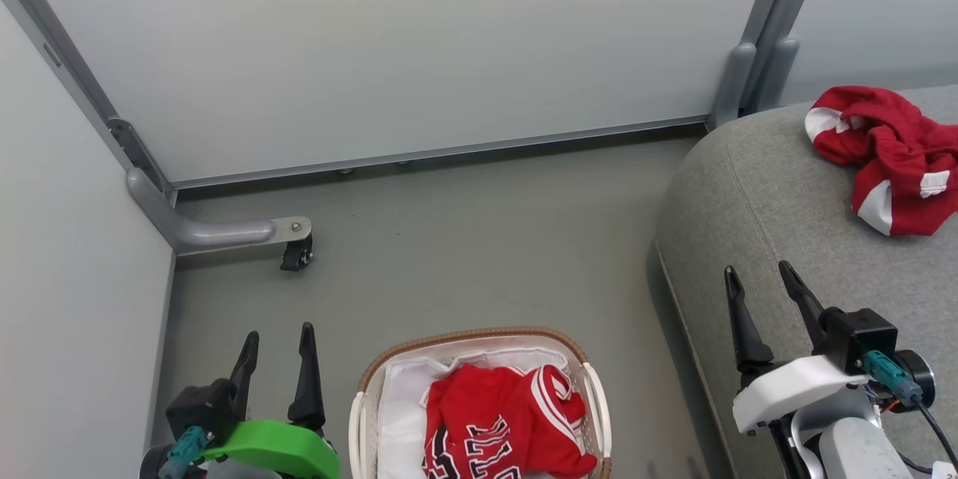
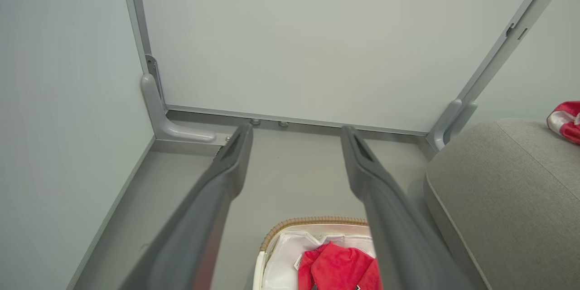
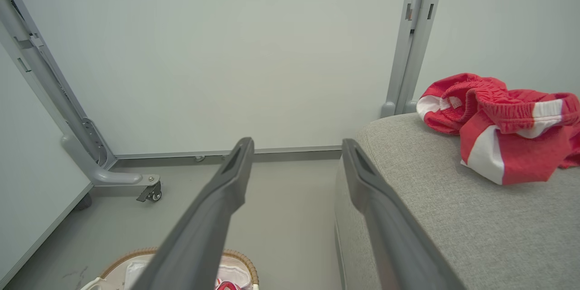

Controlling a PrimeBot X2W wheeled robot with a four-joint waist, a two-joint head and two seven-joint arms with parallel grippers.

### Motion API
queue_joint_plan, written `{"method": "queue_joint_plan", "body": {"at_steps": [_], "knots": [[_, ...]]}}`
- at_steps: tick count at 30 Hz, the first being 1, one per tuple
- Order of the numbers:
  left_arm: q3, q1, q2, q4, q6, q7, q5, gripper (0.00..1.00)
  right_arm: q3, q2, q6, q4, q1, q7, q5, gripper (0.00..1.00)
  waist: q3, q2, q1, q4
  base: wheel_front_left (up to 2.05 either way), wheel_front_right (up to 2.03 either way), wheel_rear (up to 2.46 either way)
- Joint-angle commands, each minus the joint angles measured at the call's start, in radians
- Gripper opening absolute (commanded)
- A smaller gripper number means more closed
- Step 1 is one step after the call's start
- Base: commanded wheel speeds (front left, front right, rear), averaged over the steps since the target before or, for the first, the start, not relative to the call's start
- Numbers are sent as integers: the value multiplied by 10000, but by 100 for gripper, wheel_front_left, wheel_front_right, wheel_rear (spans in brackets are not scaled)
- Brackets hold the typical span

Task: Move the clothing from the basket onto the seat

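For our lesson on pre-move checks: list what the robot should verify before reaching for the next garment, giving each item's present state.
1. Left gripper open, empty: ok.
2. Right gripper open, empty: ok.
3. Red lettered jersey exposed in the oval white slatted basket with brown woven rim: ok.
4. Large grey woven-fabric seat has bare space beside the crumpled red-and-white garment: ok.
5. More clothing under the jersey: cannot tell.
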Motion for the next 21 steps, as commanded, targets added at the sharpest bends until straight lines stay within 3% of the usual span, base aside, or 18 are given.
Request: {"method": "queue_joint_plan", "body": {"at_steps": [1,14,21], "knots": [[38,-141,13,-15,-14,-5,-70,100,10,-39,-10,40,-33,-3,48,100,2,0,1,-6,0,0,0],[-419,-630,13,151,-83,-5,109,100,81,-40,-10,-99,-538,-2,15,100,664,0,1,-208,0,0,0],[-1345,-2048,14,1439,-183,0,344,100,-53,-40,-10,-325,-1302,-2,-196,100,1750,0,1,-486,0,0,0]]}}
